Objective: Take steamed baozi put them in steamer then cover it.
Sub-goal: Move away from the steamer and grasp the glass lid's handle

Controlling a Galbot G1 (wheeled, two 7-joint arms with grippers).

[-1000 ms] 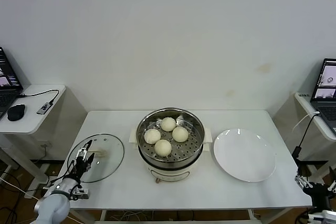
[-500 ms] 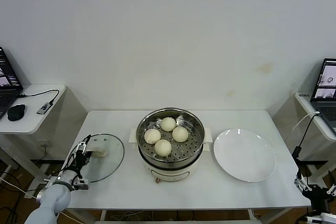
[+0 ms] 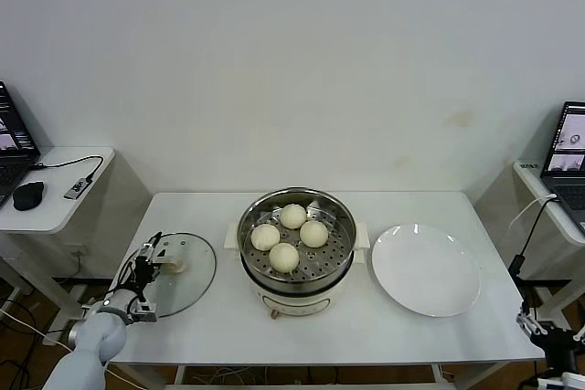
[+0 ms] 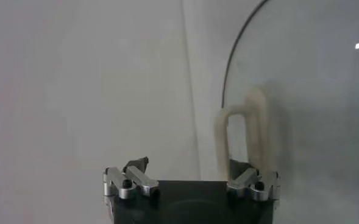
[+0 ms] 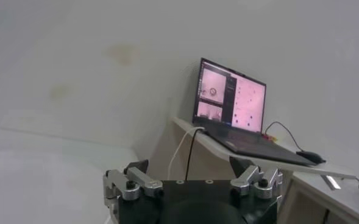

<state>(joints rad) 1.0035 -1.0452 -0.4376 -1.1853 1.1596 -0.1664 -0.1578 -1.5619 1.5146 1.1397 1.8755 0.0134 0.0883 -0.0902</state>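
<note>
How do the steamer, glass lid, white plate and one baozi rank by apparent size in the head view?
1. steamer and white plate: too alike to rank, and the steamer's rim sits higher, nearer the camera
2. glass lid
3. baozi

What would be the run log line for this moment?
baozi: four in steamer | cover: on table, off steamer | left tool: at cover handle | right tool: parked at table's right

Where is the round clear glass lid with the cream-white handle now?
In the head view, the glass lid lies flat on the white table's left side, beside the steel steamer, at the left gripper.
</note>
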